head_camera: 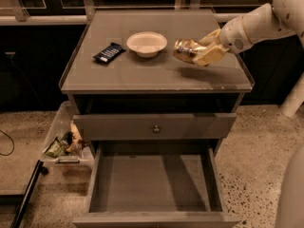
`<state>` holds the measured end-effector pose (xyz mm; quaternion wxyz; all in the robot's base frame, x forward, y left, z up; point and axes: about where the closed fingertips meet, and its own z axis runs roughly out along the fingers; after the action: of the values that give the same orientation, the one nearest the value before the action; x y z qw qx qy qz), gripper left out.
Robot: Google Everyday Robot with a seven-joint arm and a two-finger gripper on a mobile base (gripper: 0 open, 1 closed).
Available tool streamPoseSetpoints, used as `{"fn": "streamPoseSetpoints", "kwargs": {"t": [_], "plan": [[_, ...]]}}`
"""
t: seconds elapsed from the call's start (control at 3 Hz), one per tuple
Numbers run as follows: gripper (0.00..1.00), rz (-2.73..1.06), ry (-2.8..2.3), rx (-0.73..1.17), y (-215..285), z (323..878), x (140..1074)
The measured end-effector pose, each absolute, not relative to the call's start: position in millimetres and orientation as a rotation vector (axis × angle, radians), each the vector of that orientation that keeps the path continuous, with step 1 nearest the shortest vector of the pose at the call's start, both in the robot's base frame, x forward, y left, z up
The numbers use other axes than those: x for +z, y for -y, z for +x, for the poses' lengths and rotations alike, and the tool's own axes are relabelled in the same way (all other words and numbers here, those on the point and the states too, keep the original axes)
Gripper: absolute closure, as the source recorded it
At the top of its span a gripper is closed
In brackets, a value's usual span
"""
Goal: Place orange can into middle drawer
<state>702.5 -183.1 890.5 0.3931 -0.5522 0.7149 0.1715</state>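
The orange can (186, 50) is shiny golden-orange and lies sideways in my gripper (203, 54), which is shut on it from the right. The can hangs slightly above the right part of the cabinet top (142, 75) and casts a shadow on it. My white arm reaches in from the upper right. The middle drawer (153, 186) is pulled out at the bottom front, its grey floor bare. It lies well below and in front of the gripper.
A white bowl (147, 43) and a dark flat packet (109, 52) sit on the cabinet top left of the can. A closed drawer front with a round knob (156, 128) is above the open drawer. A bin of litter (65, 144) stands on the floor at the left.
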Motion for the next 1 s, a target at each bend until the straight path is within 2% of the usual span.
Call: {"fn": "streamPoseSetpoints", "kwargs": {"t": [0.33, 0.67, 1.0], "plan": [[1.00, -1.459, -1.748, 0.402, 191, 660, 889], [1.00, -1.521, -1.706, 0.349, 215, 596, 856], [1.00, -1.545, -1.709, 0.324, 229, 559, 820]]}}
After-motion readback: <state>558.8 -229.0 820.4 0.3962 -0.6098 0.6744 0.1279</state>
